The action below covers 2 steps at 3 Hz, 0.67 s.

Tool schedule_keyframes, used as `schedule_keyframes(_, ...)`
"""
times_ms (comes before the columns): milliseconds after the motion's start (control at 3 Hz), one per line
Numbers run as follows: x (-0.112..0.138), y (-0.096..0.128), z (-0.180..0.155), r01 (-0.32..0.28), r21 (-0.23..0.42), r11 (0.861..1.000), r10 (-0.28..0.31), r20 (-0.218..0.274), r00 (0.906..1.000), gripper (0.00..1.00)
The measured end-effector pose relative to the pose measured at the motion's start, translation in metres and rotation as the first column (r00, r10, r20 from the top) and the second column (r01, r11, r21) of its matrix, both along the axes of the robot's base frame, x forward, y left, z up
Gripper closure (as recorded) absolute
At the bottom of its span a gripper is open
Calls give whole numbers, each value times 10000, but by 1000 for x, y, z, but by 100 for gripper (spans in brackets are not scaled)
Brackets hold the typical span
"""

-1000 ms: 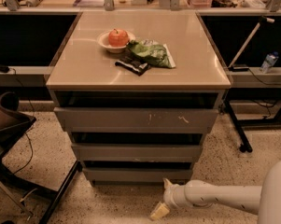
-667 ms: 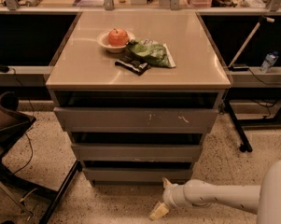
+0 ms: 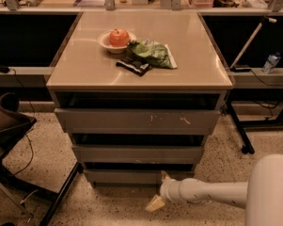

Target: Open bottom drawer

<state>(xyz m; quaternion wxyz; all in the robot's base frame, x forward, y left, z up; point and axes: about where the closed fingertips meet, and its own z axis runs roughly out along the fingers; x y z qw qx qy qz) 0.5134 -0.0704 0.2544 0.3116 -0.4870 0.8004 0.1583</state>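
Observation:
The bottom drawer (image 3: 127, 176) is the lowest and smallest-looking of three flat grey fronts in the cabinet at the centre of the camera view, just above the speckled floor. It stands out only slightly from the cabinet, with a dark gap above it. My gripper (image 3: 160, 189) reaches in from the lower right on a white arm (image 3: 211, 194). It sits right in front of the drawer's right part. It is open: one tan fingertip (image 3: 165, 175) overlaps the drawer front, its tip near the upper edge, and the other hangs lower, over the floor.
The middle drawer front (image 3: 136, 153) and the scratched top drawer front (image 3: 136, 120) are above. The cabinet top (image 3: 192, 55) holds a bowl with an apple (image 3: 118, 37), a green chip bag (image 3: 152, 53) and a dark snack bar (image 3: 133, 65). A chair base (image 3: 19, 173) stands left and a table leg (image 3: 237, 126) right.
My gripper has shifted slightly up and left, closer to the bottom drawer front. The drawers have not moved.

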Motion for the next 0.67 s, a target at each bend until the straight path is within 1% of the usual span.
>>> schedule_keyframes(333,23,-8,10,395,-297,9988,-366,918,9951,0)
schedule_keyframes(667,32,-11,14,619,-345,9975,-570,1276,9902,0)
